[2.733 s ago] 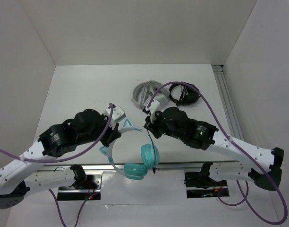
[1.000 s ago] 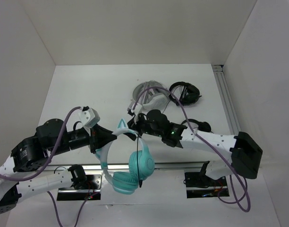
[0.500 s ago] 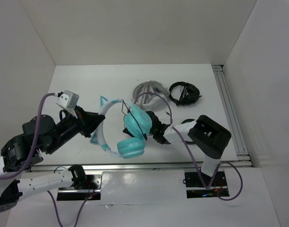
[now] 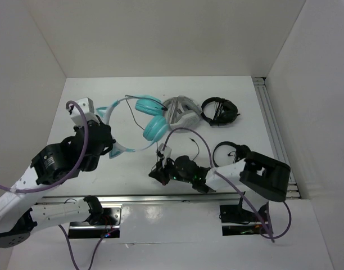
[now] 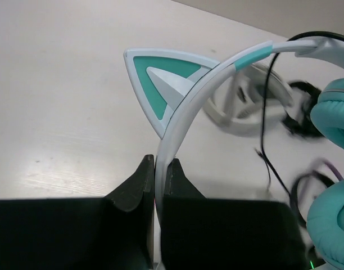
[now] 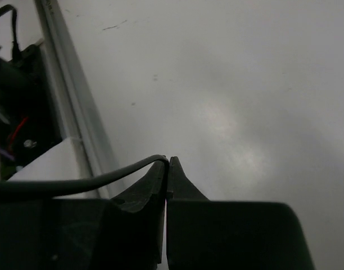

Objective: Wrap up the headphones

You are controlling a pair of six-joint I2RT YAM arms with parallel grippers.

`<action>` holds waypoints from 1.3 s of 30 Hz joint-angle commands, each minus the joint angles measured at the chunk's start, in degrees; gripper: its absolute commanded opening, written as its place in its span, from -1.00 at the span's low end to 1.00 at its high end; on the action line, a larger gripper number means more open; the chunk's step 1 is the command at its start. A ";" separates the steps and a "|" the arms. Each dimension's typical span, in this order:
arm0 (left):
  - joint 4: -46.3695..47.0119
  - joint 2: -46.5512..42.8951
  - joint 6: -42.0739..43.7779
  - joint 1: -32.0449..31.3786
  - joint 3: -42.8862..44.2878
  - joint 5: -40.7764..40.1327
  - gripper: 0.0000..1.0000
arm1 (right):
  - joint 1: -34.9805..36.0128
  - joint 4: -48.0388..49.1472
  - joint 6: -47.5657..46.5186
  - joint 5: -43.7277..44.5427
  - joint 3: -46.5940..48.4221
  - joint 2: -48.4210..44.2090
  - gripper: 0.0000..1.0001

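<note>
Headphones (image 4: 155, 128) are teal, with pale cat-eared headband (image 5: 183, 107) and black cable (image 5: 263, 129).

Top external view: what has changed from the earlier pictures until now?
The left gripper swung the teal cat-ear headphones toward the far side, beside the grey-white headphones. The right gripper dropped to the near edge and closed on their thin black cable. Unchanged: left grip on the headband; black headphones.
</note>
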 commanded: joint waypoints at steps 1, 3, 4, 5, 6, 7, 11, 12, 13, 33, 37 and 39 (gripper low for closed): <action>0.05 0.73 -9.64 5.52 1.61 -9.37 -1.00 | 8.79 -2.85 -0.43 13.35 -2.13 -8.27 -1.00; 0.05 1.53 -10.18 8.77 1.00 -8.84 -1.00 | 13.79 -6.02 0.27 18.88 -4.24 -13.19 -1.00; 0.05 2.49 -10.87 12.01 0.48 -7.97 -1.00 | 18.87 -7.42 0.27 24.83 -4.24 -14.60 -1.00; 0.05 3.02 -10.88 13.69 0.47 -6.57 -1.00 | 21.27 -9.44 0.27 27.32 -4.24 -16.70 -1.00; 0.05 4.16 -11.40 17.10 -0.14 -5.51 -1.00 | 25.38 -13.81 1.06 31.26 -3.20 -17.42 -1.00; 0.05 4.78 -11.41 18.70 -0.14 -4.02 -1.00 | 27.07 -15.33 1.07 32.35 -2.58 -17.94 -1.00; 3.64 6.89 -9.92 24.77 -1.98 2.31 -1.00 | 33.15 -23.06 1.07 37.27 2.77 -16.91 -1.00; 4.26 6.89 -9.91 25.83 -1.99 5.45 -1.00 | 33.16 -25.34 1.07 38.15 4.96 -14.89 -1.00; 5.22 6.89 -9.91 26.71 -2.51 6.88 -1.00 | 33.68 -26.06 1.07 38.68 5.85 -13.57 -1.00; 5.15 9.08 -5.17 34.36 -6.30 7.51 -1.00 | 38.86 -47.59 9.06 63.53 24.75 0.16 -1.00; 2.08 12.68 -3.77 32.26 -3.76 5.40 -1.00 | 41.58 -51.99 9.06 66.98 28.09 -3.09 -1.00; 0.67 14.62 -2.27 30.07 -2.61 4.87 -1.00 | 42.38 -55.76 9.06 69.61 29.67 -3.80 -1.00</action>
